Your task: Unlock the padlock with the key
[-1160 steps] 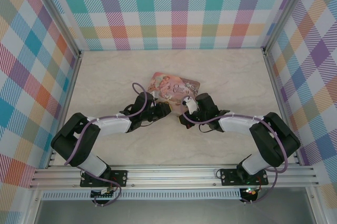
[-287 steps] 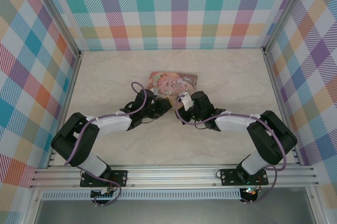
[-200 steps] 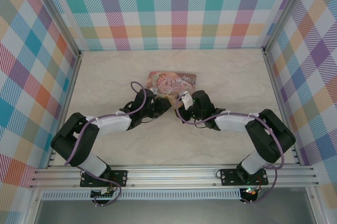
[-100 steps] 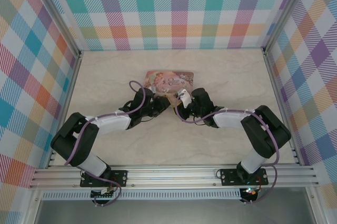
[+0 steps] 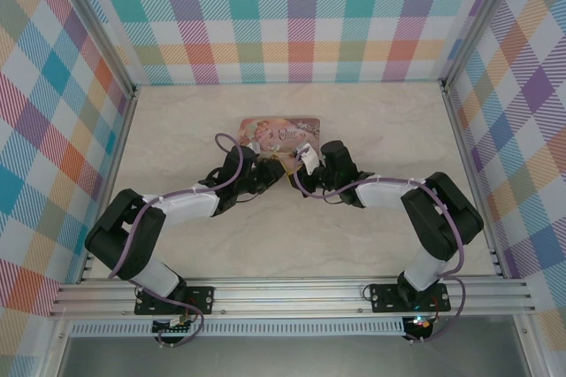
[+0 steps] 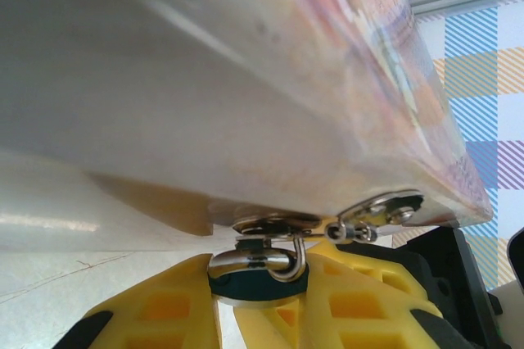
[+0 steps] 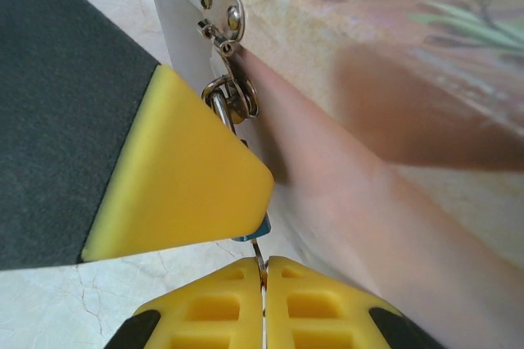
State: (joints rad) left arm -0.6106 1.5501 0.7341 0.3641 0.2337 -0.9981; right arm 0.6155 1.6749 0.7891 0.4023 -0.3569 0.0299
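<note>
Hanging from the hasp (image 6: pixel 270 222) of the pink tin (image 6: pixel 246 79), the padlock (image 6: pixel 255 269) seems light and slippery; left gripper (image 6: pixel 258 300) clamps its body, right gripper (image 7: pixel 264 287) pinches the thin, likely bendable key (image 7: pixel 260 257) beside the tin.

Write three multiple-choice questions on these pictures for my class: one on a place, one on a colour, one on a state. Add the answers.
1. Where does the padlock hang?
A. from the hasp on the pink tin
B. on the back wall
C. on the table rail

2. What colour are the pincer fingers?
A. red
B. yellow
C. white

3. How is the right pincer?
A. wide open
B. shut on the tin
C. shut on the key

Answers:
1 A: in the left wrist view its shackle hooks through the hasp under the tin.
2 B: both wrist views show yellow pads.
3 C: its fingers pinch the thin metal key.
</note>
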